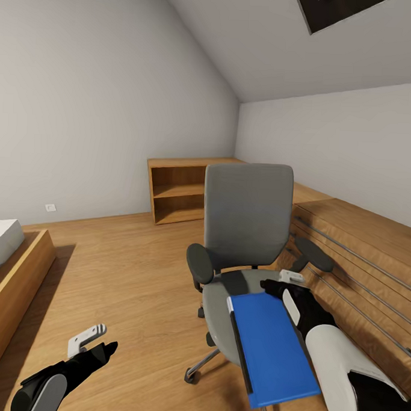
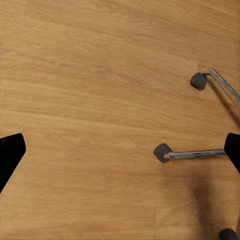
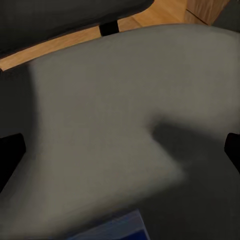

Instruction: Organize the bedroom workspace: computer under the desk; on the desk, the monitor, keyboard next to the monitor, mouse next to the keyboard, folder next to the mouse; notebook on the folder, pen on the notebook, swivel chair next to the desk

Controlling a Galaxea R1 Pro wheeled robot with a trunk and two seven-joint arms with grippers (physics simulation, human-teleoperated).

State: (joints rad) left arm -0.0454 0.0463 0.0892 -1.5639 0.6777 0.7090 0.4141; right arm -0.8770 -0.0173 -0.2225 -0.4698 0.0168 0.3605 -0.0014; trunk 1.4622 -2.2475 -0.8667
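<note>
Hovering your right gripper [image 1: 284,281], fingers spread wide and empty, over the swivel chair [image 1: 248,215], you've got the blue folder [image 1: 272,349] on its seat's front edge: thin, stiff, slick, so pinch an overhanging edge.

The left arm extends low and forward with its left claw [image 1: 99,340] held apart from any object, fingers spread wide in the left wrist view, while the right arm reaches forward at a higher level, its right claw [image 1: 280,282] likewise with fingers spread.
</note>
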